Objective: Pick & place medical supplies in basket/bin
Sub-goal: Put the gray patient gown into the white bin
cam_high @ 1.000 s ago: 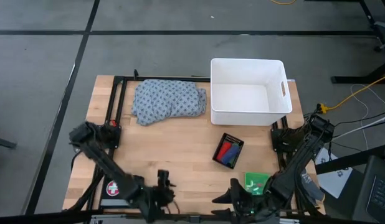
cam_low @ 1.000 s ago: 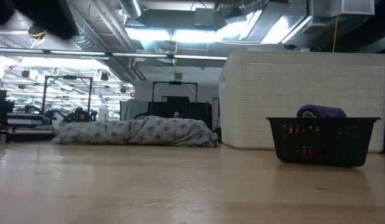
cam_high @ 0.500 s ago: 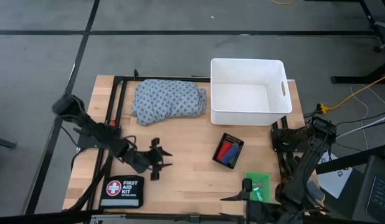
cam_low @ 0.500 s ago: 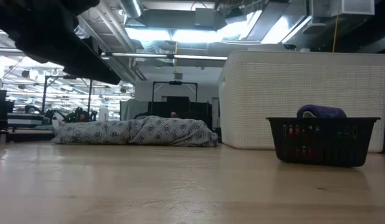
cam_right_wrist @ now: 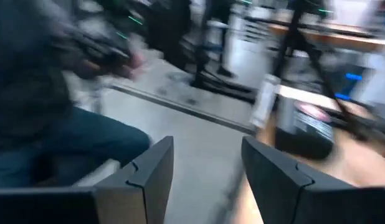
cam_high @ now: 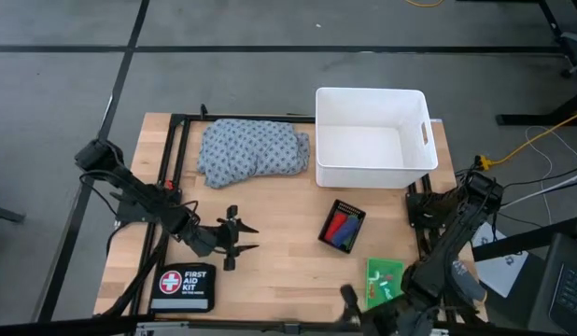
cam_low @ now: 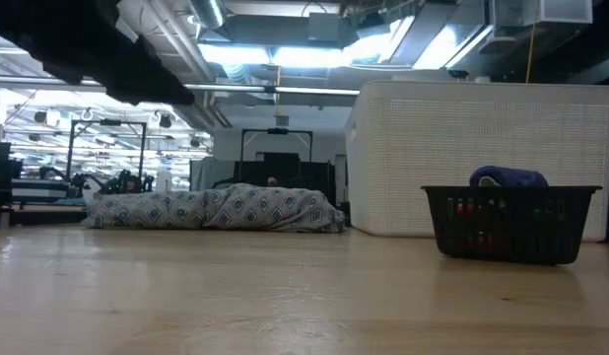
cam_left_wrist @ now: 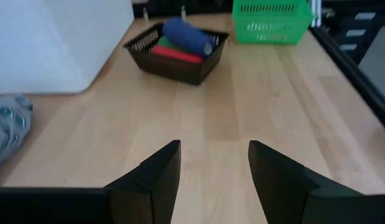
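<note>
Left gripper (cam_high: 234, 237) now hovers with fingers released over the surface (cam_high: 279, 252), off the pouch (cam_high: 183, 287). Right gripper (cam_right_wrist: 202, 168), fingers also spread, has swung away. Cloth (cam_high: 253, 150) likely goes next.

You had three containers on the desk (cam_high: 279, 257): one white tub (cam_high: 372, 136), one black mesh tray (cam_high: 342, 226) and one green tray (cam_high: 384, 280). In the mesh tray you could count three rolls, one blue roll (cam_left_wrist: 187, 36), one red roll (cam_left_wrist: 177, 54) and one green roll (cam_left_wrist: 161, 42). There was one dotted cloth (cam_high: 252, 150), one black first-aid pouch (cam_high: 184, 287), and two arms, each with two fingers.
</note>
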Robot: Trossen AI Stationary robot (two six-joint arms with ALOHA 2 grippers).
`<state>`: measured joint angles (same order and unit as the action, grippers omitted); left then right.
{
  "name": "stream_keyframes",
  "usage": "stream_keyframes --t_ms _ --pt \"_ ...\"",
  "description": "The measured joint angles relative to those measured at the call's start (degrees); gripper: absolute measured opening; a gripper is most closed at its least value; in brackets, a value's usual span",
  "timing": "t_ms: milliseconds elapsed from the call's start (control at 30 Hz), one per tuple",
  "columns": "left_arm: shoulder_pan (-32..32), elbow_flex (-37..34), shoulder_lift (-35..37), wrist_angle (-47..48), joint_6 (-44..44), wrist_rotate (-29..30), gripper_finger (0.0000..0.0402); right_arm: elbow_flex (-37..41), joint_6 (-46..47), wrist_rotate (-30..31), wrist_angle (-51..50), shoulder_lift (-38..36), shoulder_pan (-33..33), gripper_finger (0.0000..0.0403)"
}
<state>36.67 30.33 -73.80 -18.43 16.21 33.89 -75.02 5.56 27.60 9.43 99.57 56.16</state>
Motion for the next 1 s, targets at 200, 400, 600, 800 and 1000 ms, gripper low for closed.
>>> stream_keyframes --t_ms 200,400,600,800,1000 --pt "1.1 0.0 0.0 -3.8 -5.1 2.5 0.0184 17.5 -3.0 3.5 17.0 -10.3 -3.5 0.0190" --pt "-0.4 0.3 0.0 -4.5 -8.5 1.5 0.0184 32.4 -1.1 -22.2 29.9 -17.5 -18.9 0.0190" --pt "-2.9 0.3 0.0 -4.1 -8.9 -1.6 0.0184 33.3 -4.5 -30.5 29.3 -13.6 -33.7 0.0190" --pt "-3.4 0.3 0.0 -3.7 -8.5 -3.0 0.0184 36.6 -8.7 -29.5 28.5 -16.7 -40.5 0.0190" --pt "-3.0 0.3 0.0 -3.6 -9.0 -4.7 0.0184 42.0 -11.8 -25.6 28.5 -27.0 -40.2 0.0190"
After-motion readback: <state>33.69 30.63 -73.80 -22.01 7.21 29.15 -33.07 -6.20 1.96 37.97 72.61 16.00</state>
